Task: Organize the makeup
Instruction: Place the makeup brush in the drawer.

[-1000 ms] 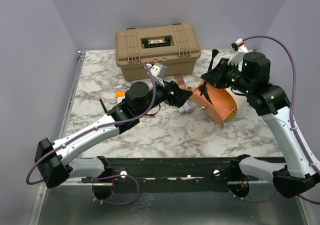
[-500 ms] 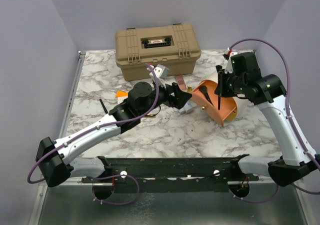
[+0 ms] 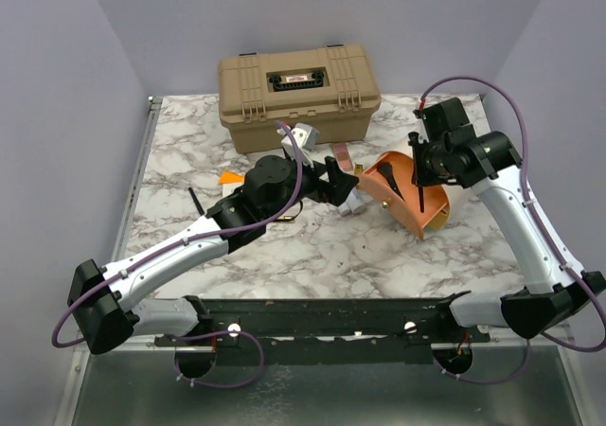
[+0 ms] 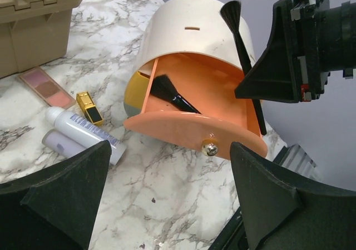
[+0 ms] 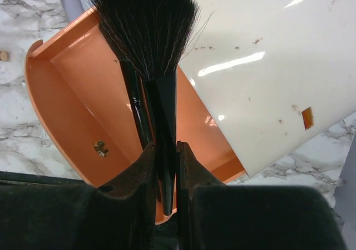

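Left wrist view. Item one: black brush (image 4: 240,36), slim handle, dark fanned bristle head. It is held tilted, bristles uppermost in front of the cream shell of the pouch (image 4: 194,33), lower end dipping toward the pouch's open orange mouth; whether it touches the pouch cannot be told. The handle passes between the right jaws, which are clamped on it partway along; bristle head and handle tip both stand clear of them.

Item two: second black brush (image 4: 169,94), lying inside the pouch on the orange lining.

Items three to six, just beside the pouch on the side away from the right jaws: two pale tubes (image 4: 83,129), gold lipstick (image 4: 89,106), blush palette (image 4: 47,87), all flat on the marble surface (image 4: 167,205).

The pouch lies on its side, silver knob (image 4: 209,148) on its front flap. Tan case (image 3: 298,90): behind the pouch.

The left jaws stand wide apart with nothing between them, facing the pouch's mouth, near it but not touching.
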Controlling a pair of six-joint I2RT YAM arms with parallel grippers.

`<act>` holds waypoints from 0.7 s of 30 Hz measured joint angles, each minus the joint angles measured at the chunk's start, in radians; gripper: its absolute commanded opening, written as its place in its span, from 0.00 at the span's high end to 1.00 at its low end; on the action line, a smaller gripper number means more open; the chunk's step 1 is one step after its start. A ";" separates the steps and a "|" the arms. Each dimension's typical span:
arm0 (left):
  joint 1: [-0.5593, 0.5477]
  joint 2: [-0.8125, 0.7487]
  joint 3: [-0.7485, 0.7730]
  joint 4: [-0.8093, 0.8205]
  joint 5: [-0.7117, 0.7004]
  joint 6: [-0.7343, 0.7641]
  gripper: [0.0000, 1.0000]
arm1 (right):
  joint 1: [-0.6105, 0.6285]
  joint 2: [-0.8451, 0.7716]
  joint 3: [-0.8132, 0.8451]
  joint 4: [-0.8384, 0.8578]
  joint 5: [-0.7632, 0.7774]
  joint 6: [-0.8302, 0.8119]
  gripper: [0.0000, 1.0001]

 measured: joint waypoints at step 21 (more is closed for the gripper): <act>0.000 -0.036 -0.001 -0.020 -0.102 0.002 0.11 | 0.000 0.027 -0.068 -0.001 -0.026 0.001 0.74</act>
